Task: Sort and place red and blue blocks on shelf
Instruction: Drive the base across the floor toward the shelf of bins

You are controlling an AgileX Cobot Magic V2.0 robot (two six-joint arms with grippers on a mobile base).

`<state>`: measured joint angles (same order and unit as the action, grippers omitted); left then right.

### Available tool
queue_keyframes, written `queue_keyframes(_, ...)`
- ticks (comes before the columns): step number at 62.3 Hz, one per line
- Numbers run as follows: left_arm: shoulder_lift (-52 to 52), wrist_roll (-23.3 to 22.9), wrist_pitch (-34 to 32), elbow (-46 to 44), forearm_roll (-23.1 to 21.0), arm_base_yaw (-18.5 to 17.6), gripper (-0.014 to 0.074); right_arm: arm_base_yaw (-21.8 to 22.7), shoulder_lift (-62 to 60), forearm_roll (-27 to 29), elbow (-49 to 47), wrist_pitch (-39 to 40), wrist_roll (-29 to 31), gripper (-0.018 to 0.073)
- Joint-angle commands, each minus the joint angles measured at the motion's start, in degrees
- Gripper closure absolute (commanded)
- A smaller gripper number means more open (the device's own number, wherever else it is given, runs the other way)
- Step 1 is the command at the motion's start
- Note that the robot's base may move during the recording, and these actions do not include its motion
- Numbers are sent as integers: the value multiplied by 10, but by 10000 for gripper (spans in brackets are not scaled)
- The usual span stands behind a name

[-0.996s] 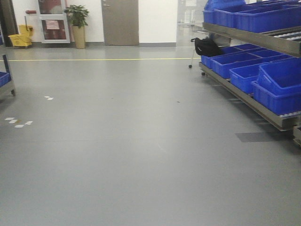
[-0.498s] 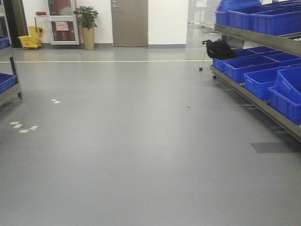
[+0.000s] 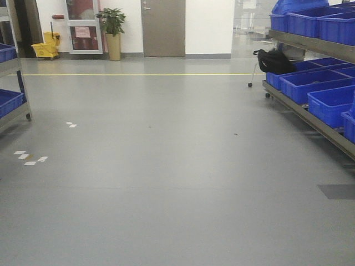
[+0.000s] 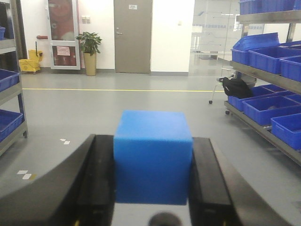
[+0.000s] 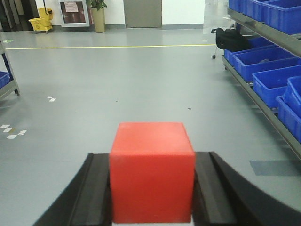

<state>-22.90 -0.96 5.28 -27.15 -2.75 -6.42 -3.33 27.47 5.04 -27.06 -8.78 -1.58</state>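
Note:
In the left wrist view the blue block fills the gap between two black fingers, and my left gripper is shut on it. The right wrist view shows the red block squeezed between black fingers, my right gripper shut on it. Both blocks are carried above the grey floor. A shelf with blue bins runs along the right side in the front view, and another shelf stands at the far left. Neither gripper shows in the front view.
Blue bins fill the right shelf on two levels. A black bag sits at that shelf's far end. A yellow mop bucket, a potted plant and a closed door line the back wall. White tape marks dot the floor.
The front view has swung left: the right shelf slid toward the right edge, and the left shelf with its blue bins came further into view. The back wall looks slightly nearer.

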Motion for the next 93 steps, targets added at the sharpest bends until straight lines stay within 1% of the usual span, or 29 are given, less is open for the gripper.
queue_keyframes(1, -3, -2, -48, -16, -4, 0, 472, 3, 1, 2, -19, 54, 2, 156)
queue_keyframes(93, -3, -2, -48, -16, -4, 0, 472, 3, 1, 2, -19, 54, 2, 156)
